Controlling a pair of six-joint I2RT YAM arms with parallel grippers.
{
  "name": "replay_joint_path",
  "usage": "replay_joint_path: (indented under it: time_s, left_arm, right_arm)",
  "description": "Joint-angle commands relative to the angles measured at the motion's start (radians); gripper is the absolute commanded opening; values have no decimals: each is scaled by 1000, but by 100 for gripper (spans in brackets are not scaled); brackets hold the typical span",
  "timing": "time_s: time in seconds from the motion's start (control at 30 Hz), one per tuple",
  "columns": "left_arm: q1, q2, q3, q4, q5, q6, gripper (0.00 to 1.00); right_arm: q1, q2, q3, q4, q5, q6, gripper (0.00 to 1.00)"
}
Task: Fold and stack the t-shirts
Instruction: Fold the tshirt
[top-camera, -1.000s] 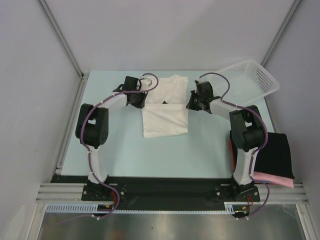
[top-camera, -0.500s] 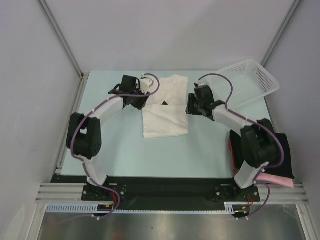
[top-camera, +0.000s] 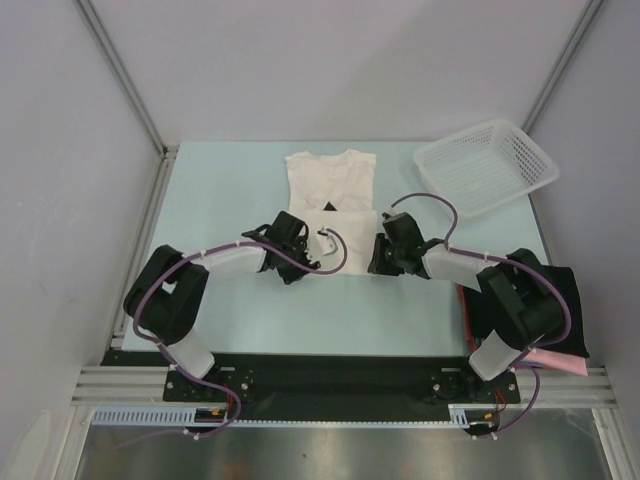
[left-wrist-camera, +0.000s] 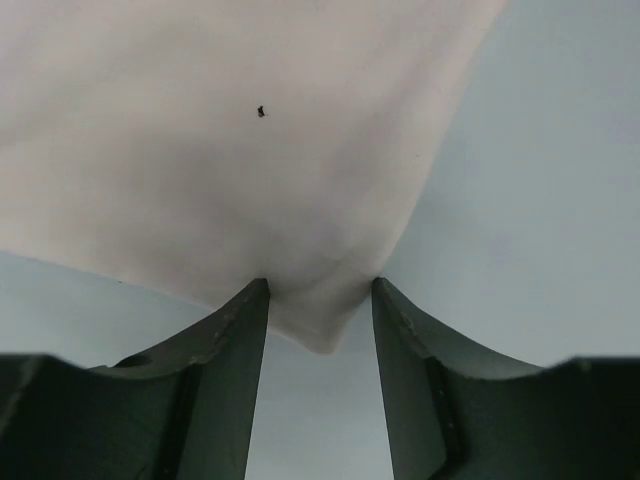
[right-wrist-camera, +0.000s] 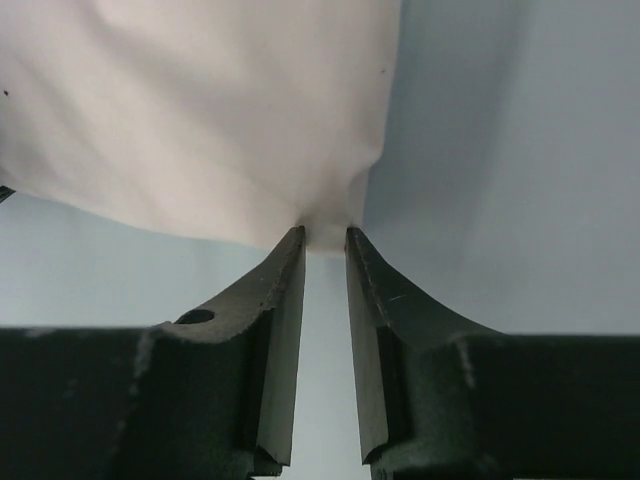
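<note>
The white t-shirt (top-camera: 330, 180) lies flat in the middle of the table, collar toward the far side. My left gripper (top-camera: 295, 265) is low at its near left corner, and my right gripper (top-camera: 377, 262) is at its near right corner. In the left wrist view the gripper (left-wrist-camera: 320, 290) is open, with the corner of white cloth (left-wrist-camera: 250, 150) between its tips. In the right wrist view the gripper (right-wrist-camera: 325, 232) stands open by a narrower gap, and the cloth's (right-wrist-camera: 200, 100) puckered corner sits at its tips. A folded black t-shirt (top-camera: 562, 300) lies on a pink one (top-camera: 550, 360) at the right edge.
A white mesh basket (top-camera: 455, 138) stands tilted at the far right corner of the pale blue table (top-camera: 250, 310). Metal frame posts and grey walls close in the table's sides. The right arm's base is next to the black and pink stack.
Both arms pulled back from the shirt's sleeve area to its near corners. Both grippers went from shut to open, the right one less wide than the left.
</note>
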Motion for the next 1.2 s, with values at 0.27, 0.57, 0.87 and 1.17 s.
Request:
replay_joint_path:
  time_s: [0.27, 0.57, 0.87, 1.17]
  left_arm:
    - [6, -122, -99, -34, -33, 208, 51]
    - [0, -58, -76, 72, -84, 208, 56]
    - [-40, -29, -105, 89, -24, 146, 2]
    - [-27, -243, -91, -62, -15, 74, 0]
  right_arm:
    - [-4, -119, -66, -75, 22, -32, 33]
    - [8, -78, -43, 6, 22, -6, 55]
    - [-19, 56, -13, 131, -41, 52, 12]
    - [34, -159, -23, -131, -61, 23, 0]
